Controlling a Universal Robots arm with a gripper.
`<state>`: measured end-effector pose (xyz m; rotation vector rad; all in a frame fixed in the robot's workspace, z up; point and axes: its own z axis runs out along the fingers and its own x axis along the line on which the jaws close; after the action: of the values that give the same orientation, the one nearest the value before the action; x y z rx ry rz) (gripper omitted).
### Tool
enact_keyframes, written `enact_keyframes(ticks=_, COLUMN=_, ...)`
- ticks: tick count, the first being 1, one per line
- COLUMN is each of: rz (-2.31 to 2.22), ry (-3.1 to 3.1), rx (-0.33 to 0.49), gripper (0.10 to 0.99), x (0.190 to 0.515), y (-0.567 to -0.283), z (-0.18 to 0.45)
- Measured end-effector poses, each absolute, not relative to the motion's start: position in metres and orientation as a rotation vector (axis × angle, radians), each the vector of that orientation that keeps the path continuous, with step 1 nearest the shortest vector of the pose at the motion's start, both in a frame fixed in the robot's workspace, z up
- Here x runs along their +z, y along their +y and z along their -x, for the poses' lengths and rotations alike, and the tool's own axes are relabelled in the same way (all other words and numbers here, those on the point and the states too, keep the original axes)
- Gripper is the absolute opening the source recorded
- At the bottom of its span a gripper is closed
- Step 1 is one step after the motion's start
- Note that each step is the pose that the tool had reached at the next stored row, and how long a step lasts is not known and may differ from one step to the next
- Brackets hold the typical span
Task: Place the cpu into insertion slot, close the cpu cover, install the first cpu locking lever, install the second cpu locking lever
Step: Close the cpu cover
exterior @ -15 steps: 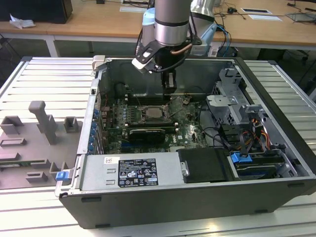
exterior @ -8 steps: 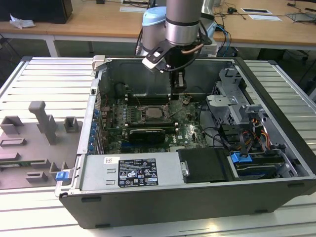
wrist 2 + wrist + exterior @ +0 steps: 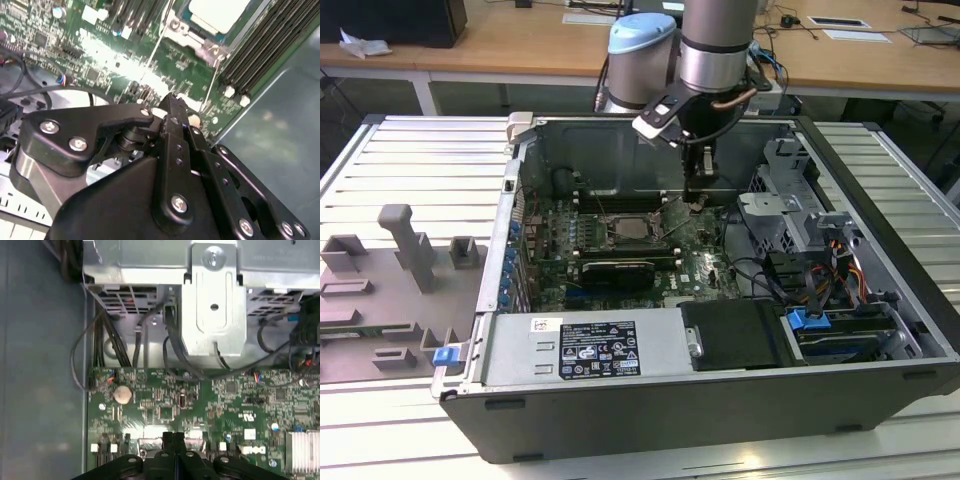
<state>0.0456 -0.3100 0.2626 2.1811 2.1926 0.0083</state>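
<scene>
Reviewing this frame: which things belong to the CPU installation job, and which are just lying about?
Job in hand:
- cpu, framed by the cpu cover
- gripper, jaws shut, low over the board beside them

Lying about:
- memory slots
- coin battery
- metal drive cage
- power supply
- grey fixture blocks outside the case

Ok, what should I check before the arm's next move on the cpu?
1. cpu lying flat in place: ok.
2. cover down around the cpu: ok.
3. levers latched: cannot tell.
4. gripper shut, over the board beside the cpu: ok.
5. cables apart from the gripper: ok.
</scene>
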Motion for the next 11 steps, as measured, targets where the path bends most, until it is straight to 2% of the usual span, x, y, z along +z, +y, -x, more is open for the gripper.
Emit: enact_keyframes(ticks=11, rz=-2.159, ry=2.221, rx=0.006, gripper=0.106, x=0.251, y=-0.31, z=-0.063)
